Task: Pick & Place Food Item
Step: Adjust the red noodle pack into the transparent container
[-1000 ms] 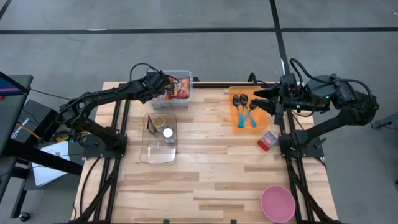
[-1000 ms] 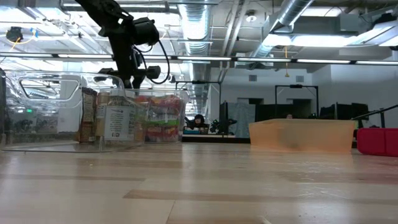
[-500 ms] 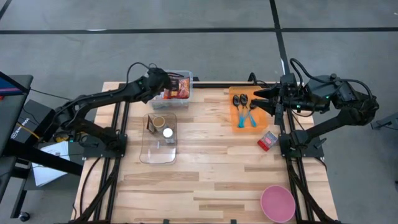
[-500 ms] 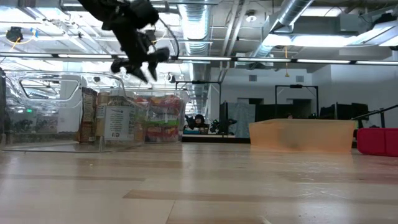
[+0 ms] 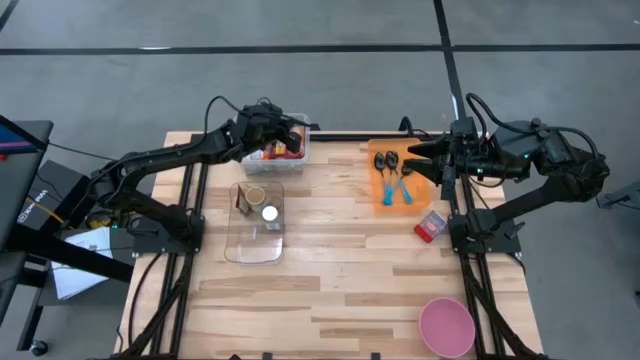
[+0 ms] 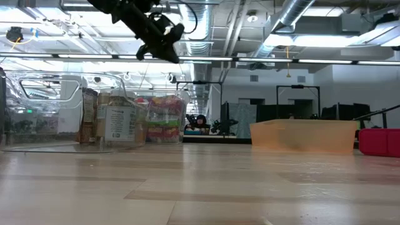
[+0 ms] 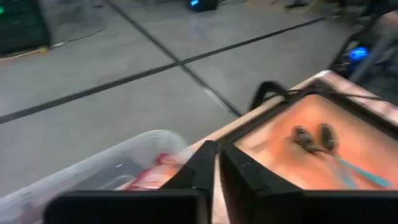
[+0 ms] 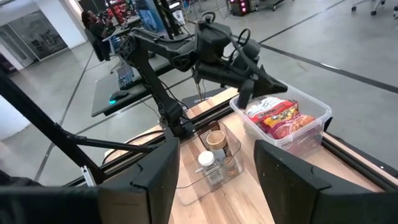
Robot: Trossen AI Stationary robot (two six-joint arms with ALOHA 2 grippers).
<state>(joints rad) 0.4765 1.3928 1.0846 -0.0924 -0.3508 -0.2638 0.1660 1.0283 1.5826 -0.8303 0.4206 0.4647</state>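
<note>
High view shows the pale wooden slatted table [image 5: 330, 290] with the left dark arm reaching to eleven o'clock, where its left gripper [image 5: 292, 133] has lifted clear of the clear plastic food bin [image 5: 303, 150] and swung toward three o'clock, fingers [image 7: 208, 163] pinched together on nothing. That points to a missed grab: the red crinkled snack packet [image 8: 278, 116] lies inside the bin. At two o'clock the right gripper [image 5: 413, 151] waits with fingers apart and empty beside the orange plastic tray [image 5: 378, 195] of three teal-handled spoons [image 5: 395, 175].
</note>
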